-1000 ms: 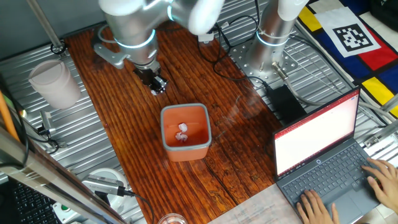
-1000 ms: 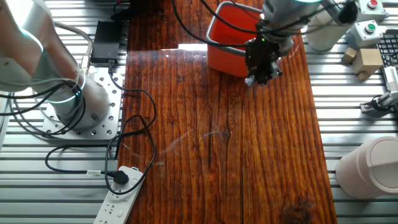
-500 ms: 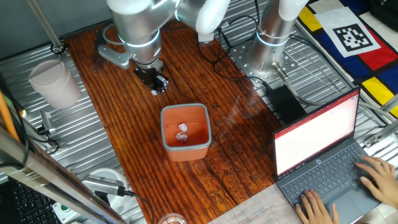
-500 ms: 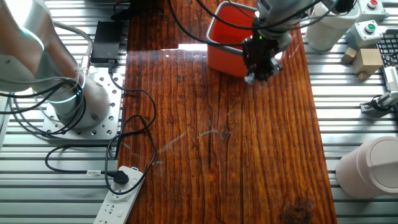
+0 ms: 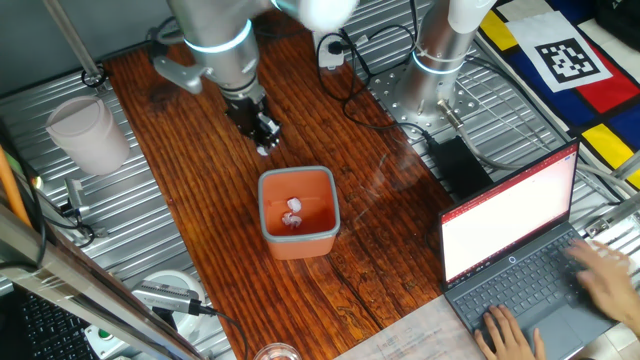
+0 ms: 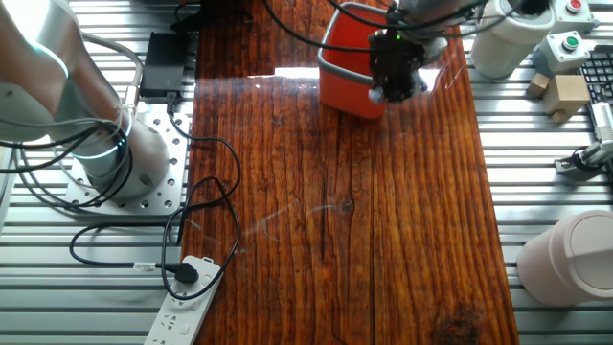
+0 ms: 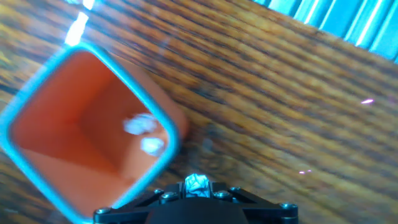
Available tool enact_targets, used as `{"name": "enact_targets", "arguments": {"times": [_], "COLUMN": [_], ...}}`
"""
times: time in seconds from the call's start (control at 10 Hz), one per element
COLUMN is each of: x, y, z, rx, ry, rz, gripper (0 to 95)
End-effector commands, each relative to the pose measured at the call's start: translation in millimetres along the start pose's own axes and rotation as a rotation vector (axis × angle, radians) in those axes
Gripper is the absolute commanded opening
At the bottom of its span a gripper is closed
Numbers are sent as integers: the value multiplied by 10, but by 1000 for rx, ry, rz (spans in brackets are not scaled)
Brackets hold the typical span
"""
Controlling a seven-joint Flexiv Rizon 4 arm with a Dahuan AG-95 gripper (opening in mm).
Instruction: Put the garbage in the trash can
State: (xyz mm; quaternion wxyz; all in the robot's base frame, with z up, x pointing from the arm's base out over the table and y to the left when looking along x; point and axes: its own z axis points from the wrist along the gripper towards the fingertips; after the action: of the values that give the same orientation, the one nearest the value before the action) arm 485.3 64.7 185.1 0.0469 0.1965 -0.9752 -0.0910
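The orange trash can [image 5: 297, 236] stands on the wooden table, with two white scraps of garbage [image 5: 292, 213] inside it. It also shows in the other fixed view [image 6: 350, 67] and in the hand view [image 7: 37, 124], where the scraps [image 7: 144, 133] lie on its floor. My gripper [image 5: 264, 142] hangs just behind the can's far rim, well above the table. It also shows in the other fixed view [image 6: 379, 94]. It is shut on a small crumpled white scrap [image 7: 197, 184], pinched between the fingertips.
A translucent white cup [image 5: 88, 133] stands at the table's left edge. An open laptop [image 5: 535, 245] with hands on it is at the right. The arm's base [image 5: 440, 60] and cables lie behind. A white cylinder [image 6: 570, 257] and button boxes [image 6: 565, 48] sit on the side rails.
My gripper has moved toward the trash can with the scrap in it, and now hangs close to the can's rim. The can and the scraps in it have not moved.
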Motion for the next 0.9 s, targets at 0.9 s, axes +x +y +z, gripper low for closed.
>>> {"name": "enact_targets", "arguments": {"times": [0.9], "x": [-419], "y": [715], "z": [378], "rx": [-103], "ry": [-102], "rz": [292], "gripper": [190]}}
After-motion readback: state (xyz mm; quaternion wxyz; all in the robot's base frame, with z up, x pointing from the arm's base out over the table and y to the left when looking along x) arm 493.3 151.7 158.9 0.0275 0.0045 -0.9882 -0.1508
